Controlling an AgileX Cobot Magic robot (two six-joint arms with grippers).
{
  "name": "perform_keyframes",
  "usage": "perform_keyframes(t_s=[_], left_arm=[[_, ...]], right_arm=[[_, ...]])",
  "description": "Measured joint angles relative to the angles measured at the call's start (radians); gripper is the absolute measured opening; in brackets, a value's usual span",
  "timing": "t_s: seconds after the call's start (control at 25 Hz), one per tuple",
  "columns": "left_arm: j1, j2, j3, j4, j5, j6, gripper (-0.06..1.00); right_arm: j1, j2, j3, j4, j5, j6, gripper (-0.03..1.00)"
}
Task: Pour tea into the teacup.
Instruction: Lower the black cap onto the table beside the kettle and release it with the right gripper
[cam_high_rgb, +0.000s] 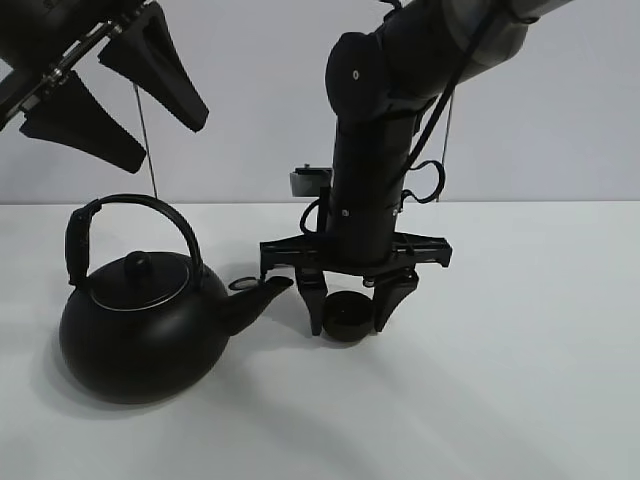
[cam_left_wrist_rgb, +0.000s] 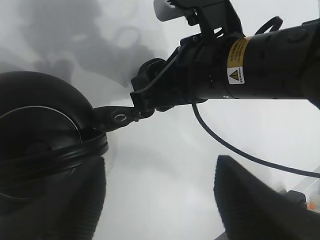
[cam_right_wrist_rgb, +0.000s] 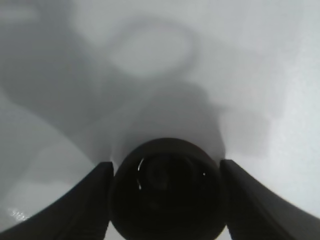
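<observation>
We read the pour as not started: on the smooth white counter (cam_high_rgb: 520, 380) the big round matte-black kettle (cam_high_rgb: 135, 330) with arched handle sits unheld, spout toward the small bowl-shaped matte-black teacup (cam_right_wrist_rgb: 165, 187) just beside it. Right end effector (cam_high_rgb: 348, 325) pinches the teacup; left end effector (cam_high_rgb: 168, 143) hangs spread above the kettle.

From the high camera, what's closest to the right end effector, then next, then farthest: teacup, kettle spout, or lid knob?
From the right end effector:
1. teacup, between its fingers.
2. kettle spout, just to the view's left.
3. lid knob, farther left, atop the kettle.
</observation>
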Motion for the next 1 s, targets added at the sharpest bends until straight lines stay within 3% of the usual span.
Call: perform_keyframes(t_s=[0.36,0.68,1.0], left_arm=[[0.0,0.0,0.0,0.0,0.0,0.0,0.46],[0.0,0.0,0.0,0.0,0.0,0.0,0.46],[0.0,0.0,0.0,0.0,0.0,0.0,0.46]], right_arm=[[0.0,0.005,-0.024,0.0,0.013,0.0,0.46],[0.0,0.005,-0.145,-0.015,0.106,0.0,0.5],[-0.011,0.005,-0.204,-0.139,0.211,0.0,0.5]])
